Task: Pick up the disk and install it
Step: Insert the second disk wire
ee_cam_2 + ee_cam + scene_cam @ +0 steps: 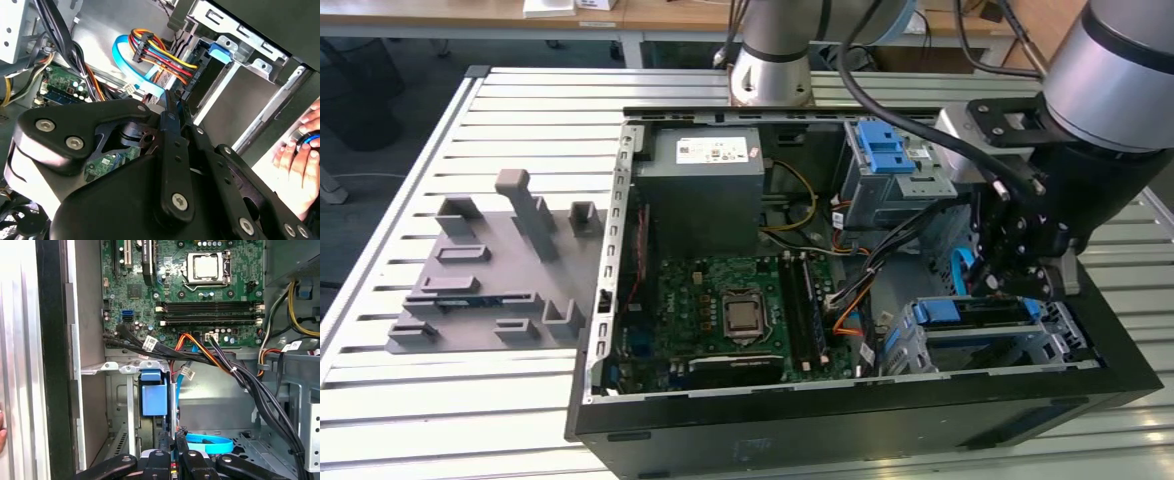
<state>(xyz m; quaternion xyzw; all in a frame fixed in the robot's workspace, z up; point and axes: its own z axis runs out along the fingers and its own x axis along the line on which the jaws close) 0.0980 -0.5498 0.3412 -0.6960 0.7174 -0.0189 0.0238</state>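
Note:
The disk stands on edge in the lower drive cage (pixel 1047 345) at the case's front right corner; its blue carrier (pixel 967 312) (pixel 152 392) shows, while the metal body is hidden in the slot. My gripper (pixel 1001 290) hangs just above that cage, beside the blue carrier. In both wrist views the gripper (pixel 170 97) (pixel 175 432) has its fingers nearly closed, most likely on something thin, the tips close to a blue flat cable (pixel 210 444) and a bundle of coloured wires (pixel 160 55).
The open computer case (pixel 607 300) lies on a slatted table with the motherboard (pixel 734 310) and grey power supply box (pixel 707 170) exposed. An upper cage with a blue latch (pixel 887 155) sits behind. A grey fixture (pixel 487 280) lies at the exterior view's left. A person's hand (pixel 295 150) rests outside the case.

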